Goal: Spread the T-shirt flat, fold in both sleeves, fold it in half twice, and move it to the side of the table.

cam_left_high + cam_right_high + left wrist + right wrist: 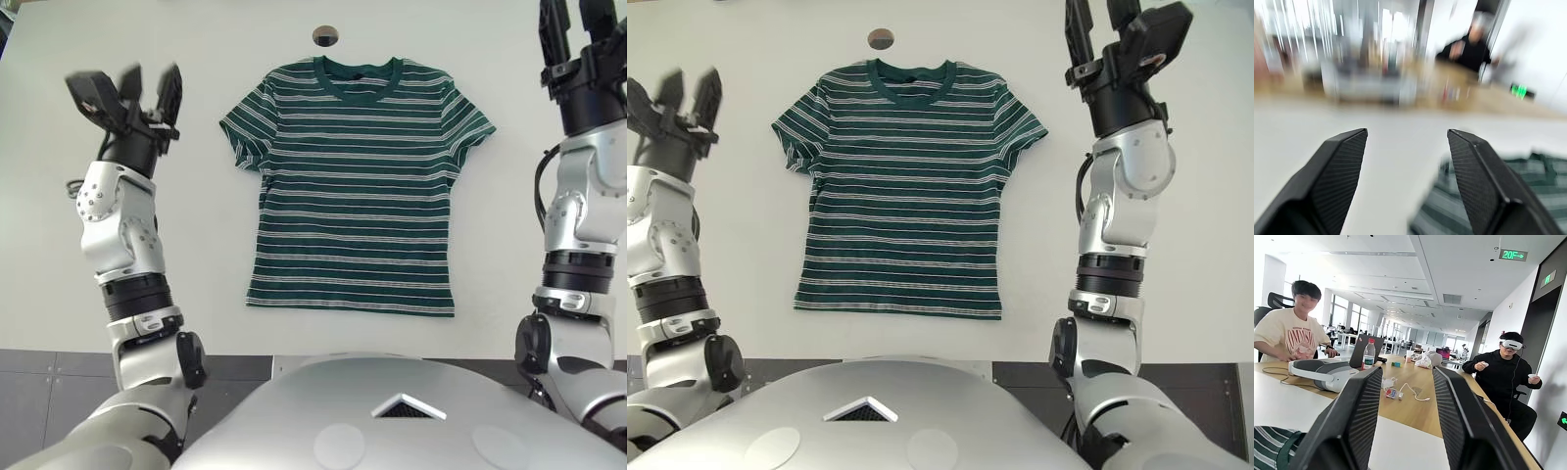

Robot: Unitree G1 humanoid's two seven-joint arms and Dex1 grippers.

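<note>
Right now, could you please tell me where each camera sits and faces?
Left eye view: on the head, facing forward and down at the flat T-shirt on the table; both arms show, left gripper raised.
Right eye view: the other eye, same scene; right gripper raised.
Left wrist view: on the left wrist, facing across the table between its open fingers.
Right wrist view: on the right wrist, facing the room between its open fingers.
Shared: all four catch the T-shirt.

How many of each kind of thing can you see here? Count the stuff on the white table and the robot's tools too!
T-shirt, green with white stripes, lying flat: 1
Small round thing just beyond the collar: 1
Robot tools, the left tool and the right tool, both open and held off the shirt: 2
Total: 4
</note>
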